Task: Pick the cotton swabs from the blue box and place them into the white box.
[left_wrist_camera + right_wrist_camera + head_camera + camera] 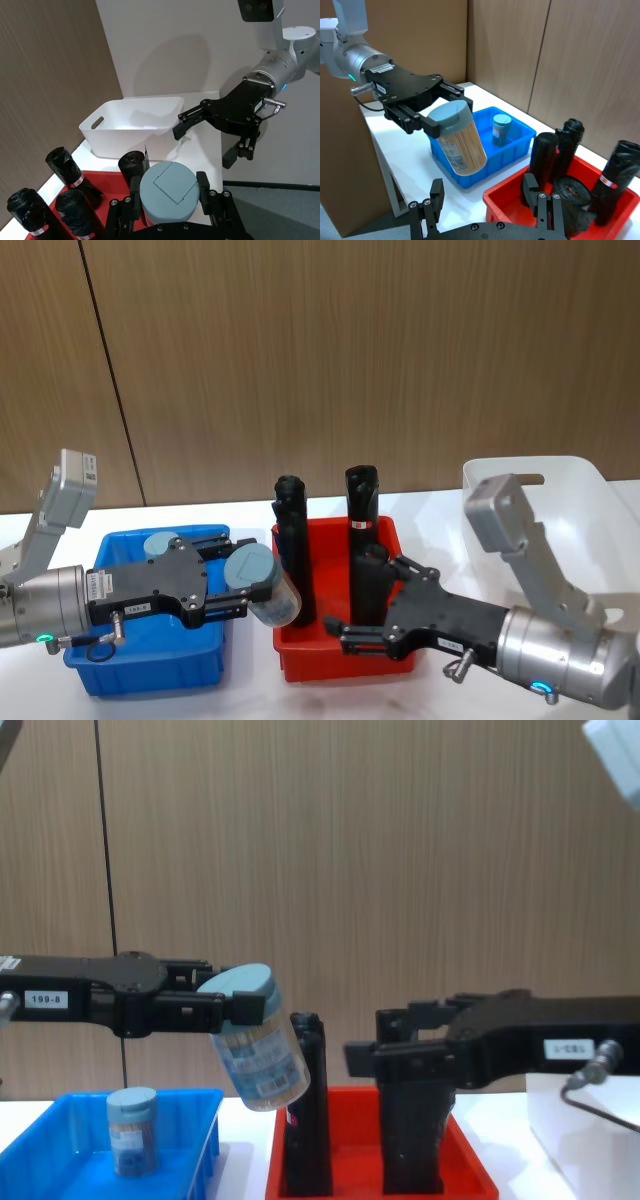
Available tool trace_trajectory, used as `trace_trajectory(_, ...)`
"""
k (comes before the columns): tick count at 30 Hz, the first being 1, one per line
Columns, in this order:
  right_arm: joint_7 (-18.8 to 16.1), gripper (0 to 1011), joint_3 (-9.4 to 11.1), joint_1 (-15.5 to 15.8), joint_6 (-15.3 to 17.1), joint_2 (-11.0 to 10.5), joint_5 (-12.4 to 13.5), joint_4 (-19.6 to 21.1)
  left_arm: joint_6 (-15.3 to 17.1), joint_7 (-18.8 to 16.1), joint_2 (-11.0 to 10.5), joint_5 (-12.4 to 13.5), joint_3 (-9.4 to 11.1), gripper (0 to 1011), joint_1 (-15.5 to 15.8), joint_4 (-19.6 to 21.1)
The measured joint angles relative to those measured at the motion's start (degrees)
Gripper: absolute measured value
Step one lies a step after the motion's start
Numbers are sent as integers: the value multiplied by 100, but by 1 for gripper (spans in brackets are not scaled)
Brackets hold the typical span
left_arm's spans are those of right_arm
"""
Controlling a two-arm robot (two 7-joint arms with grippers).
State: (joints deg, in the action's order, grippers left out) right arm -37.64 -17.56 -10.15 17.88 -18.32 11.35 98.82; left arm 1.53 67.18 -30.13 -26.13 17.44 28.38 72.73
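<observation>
White table, wood wall behind. My left pincer grips one cotton swabs jar by its lid, tilted above the gap between blue box and red tray, likely for handover. My right pincer hangs spread wide over the tray. A second jar stands in the blue box. The white box, far right, looks empty.

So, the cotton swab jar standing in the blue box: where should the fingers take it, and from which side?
Take the standing jar at its round lid, coming from above. It is upright, lid up, and the blue box walls surround its lower part, so a low side approach would likely hit them. The left gripper holds the other jar at the lid.
</observation>
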Motion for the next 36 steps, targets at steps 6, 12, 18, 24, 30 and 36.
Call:
trace_trajectory(6,-122,1002,-119,-214,58,166,-134,-215,1,0,0,0,0,671,0,0)
trace_trajectory(12,-192,1001,-215,-376,74,303,-236,-393,1,0,0,0,0,670,0,0)
trace_trajectory(18,-235,1002,-297,-487,63,401,-320,-536,1,-1,0,0,0,671,-1,0)
trace_trajectory(24,-271,1002,-381,-590,5,494,-414,-682,1,-1,0,0,0,671,-1,0)
trace_trajectory(30,-289,1002,-461,-673,-84,577,-506,-815,1,-1,0,0,0,671,0,0)
trace_trajectory(36,-290,1002,-548,-747,-208,660,-622,-949,1,-1,0,0,0,671,-1,0)
